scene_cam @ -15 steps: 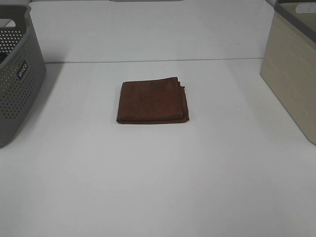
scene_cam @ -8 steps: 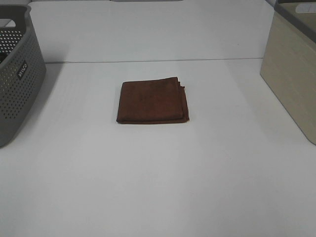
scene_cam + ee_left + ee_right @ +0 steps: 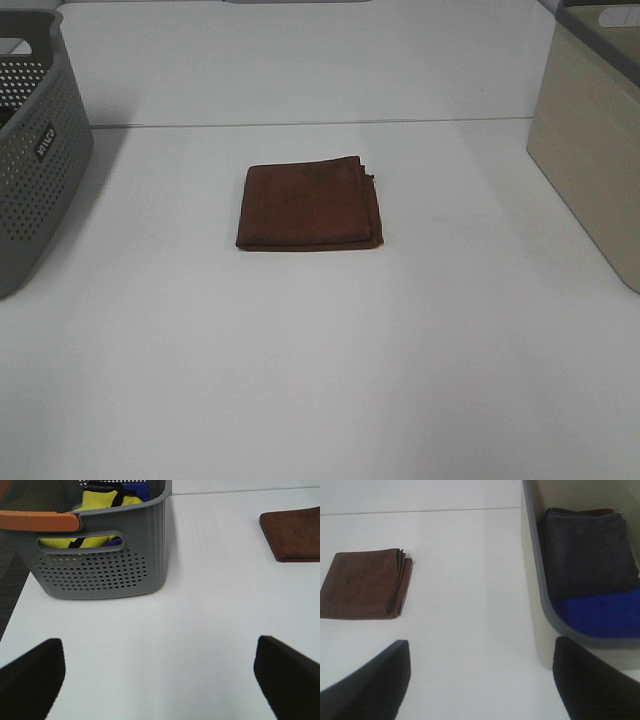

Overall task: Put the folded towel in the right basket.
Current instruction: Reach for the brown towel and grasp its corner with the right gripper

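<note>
A brown folded towel (image 3: pixel 309 205) lies flat in the middle of the white table. It also shows in the left wrist view (image 3: pixel 295 533) and the right wrist view (image 3: pixel 364 583). The beige right basket (image 3: pixel 597 140) stands at the table's right edge; the right wrist view shows its rim (image 3: pixel 540 580) with a dark grey towel and a blue towel inside. My left gripper (image 3: pixel 160 680) is open and empty, above bare table beside the grey basket. My right gripper (image 3: pixel 482 680) is open and empty, between the towel and the right basket. Neither gripper shows in the high view.
A grey perforated basket (image 3: pixel 35 150) stands at the left edge; in the left wrist view (image 3: pixel 100 555) it holds yellow and blue cloth. A seam (image 3: pixel 300 124) crosses the table behind the towel.
</note>
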